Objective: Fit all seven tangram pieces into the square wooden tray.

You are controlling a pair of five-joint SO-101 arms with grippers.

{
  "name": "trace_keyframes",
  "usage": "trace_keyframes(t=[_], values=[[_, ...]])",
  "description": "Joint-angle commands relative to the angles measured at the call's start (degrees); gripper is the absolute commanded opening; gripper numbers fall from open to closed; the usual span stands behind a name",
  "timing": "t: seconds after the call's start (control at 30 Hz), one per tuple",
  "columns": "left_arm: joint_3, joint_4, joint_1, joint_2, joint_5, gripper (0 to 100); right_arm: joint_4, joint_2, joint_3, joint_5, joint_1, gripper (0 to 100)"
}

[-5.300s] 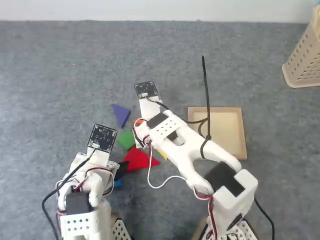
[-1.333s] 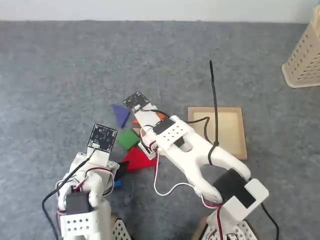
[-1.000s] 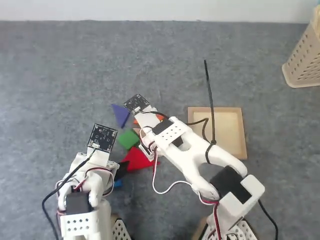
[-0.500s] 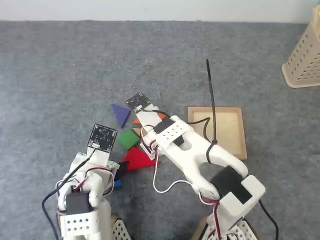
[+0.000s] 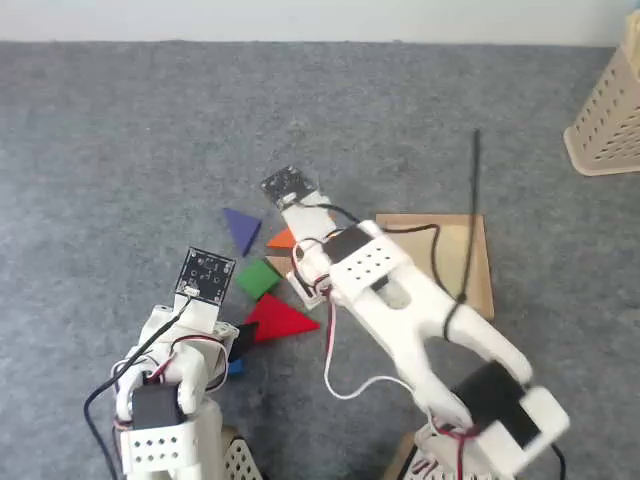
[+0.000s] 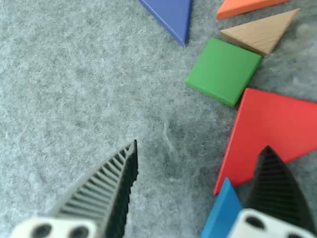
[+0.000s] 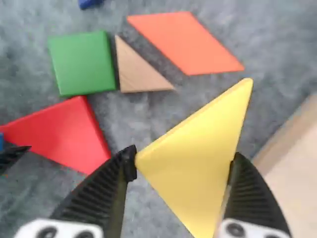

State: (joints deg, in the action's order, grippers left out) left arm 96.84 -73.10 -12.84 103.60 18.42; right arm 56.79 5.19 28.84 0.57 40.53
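- The right pincer point(image 7: 181, 161) pinches the yellow triangle point(image 7: 203, 144), one ribbed finger on each side of it. The triangle sits over the grey cover, between the loose pieces and a corner of the wooden tray point(image 7: 297, 148).
- In the high view the wooden tray point(image 5: 487, 265) lies right of the desk's point(image 5: 120, 130) middle. The right arm crosses over its left part, and the visible stretch of its floor holds no piece.
- The left pincer point(image 6: 198, 163) is spread wide with nothing between its fingers. It hangs over the grey cover towards the desk's near edge.
- The light blue piece point(image 6: 225, 213) lies just beside one finger of the left pincer and touches a corner of the red triangle point(image 6: 277, 134).
- The green square point(image 6: 225, 69) lies just beyond the red triangle, corner close to edge.
- The plain wooden triangle point(image 7: 138, 72) lies along one side of the green square, nearly touching it.
- The orange parallelogram point(image 7: 183, 42) lies just past the wooden triangle, on the side towards the tray.
- The indigo triangle point(image 5: 242, 228) lies farthest towards the desk's far edge, left of the orange parallelogram and apart from it.
- A pale slatted basket point(image 5: 610, 110) stands at the desk's far right corner, well apart from the pieces.
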Motion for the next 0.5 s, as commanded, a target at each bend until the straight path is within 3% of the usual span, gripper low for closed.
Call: trace_keyframes(t=[0.0, 0.17, 0.33, 0.47], values=[[-0.3, 0.0, 0.1, 0.8, 0.1, 35, 1.5, 9.1, 0.5, -1.8, -2.9, 19.1], [-0.3, 0.0, 0.1, 0.8, 0.1, 35, 4.2, 17.5, 2.9, -9.6, -5.5, 19.1], [-0.3, 0.0, 0.1, 0.8, 0.1, 35, 12.4, 19.6, 3.5, -33.6, -12.0, 19.1], [-0.3, 0.0, 0.1, 0.8, 0.1, 35, 10.7, 17.2, 5.5, -47.5, -18.3, 19.1]])
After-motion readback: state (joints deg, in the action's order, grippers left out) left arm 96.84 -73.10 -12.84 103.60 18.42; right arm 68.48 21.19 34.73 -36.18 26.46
